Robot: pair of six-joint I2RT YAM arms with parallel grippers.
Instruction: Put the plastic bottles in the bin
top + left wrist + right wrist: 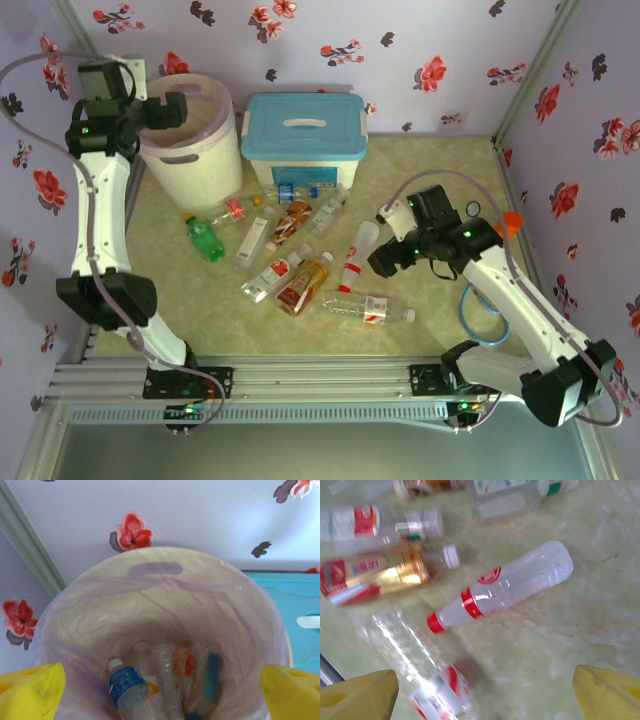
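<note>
Your left gripper [168,108] stands wide open, its arm [105,200] stretched far forward; your right gripper [384,260] points down, jaws apart, empty.

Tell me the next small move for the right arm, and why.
Probably ease the right gripper forward and down over the red-capped bottle. Its jaws stand open and empty above the table, and that bottle lies apart from the others just ahead of them, with bare surface along both sides of its body, so they should close around it without nudging its neighbours.
</note>
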